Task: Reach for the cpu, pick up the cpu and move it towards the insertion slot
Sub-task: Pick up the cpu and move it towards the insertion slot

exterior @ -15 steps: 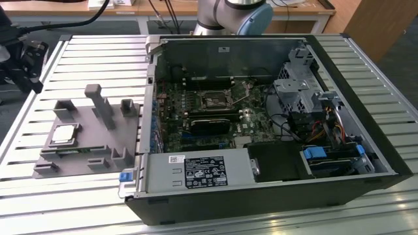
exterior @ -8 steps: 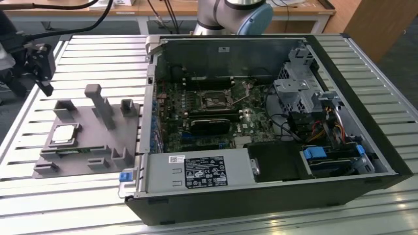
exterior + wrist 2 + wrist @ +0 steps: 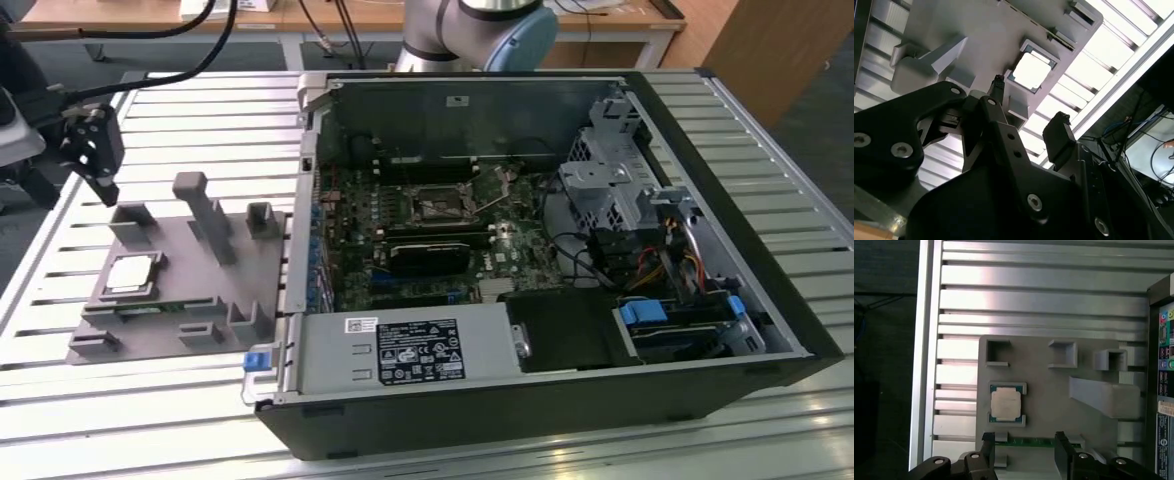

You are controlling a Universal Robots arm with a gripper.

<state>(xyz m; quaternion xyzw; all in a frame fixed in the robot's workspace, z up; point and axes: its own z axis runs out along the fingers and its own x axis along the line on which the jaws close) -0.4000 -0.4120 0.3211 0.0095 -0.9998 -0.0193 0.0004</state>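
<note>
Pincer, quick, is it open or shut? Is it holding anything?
Pincer: open, holding nothing; the cpu lies untouched in the grey tray.

Grey tray beside open computer case

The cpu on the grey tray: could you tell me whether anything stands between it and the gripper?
Nothing visible does. The cpu lies uncovered in its recess on the tray, with the open gripper hanging above the tray; the grey posts stand off to one side.

arm: extended over the table | claw: pointing down, fingers apart, empty
</note>
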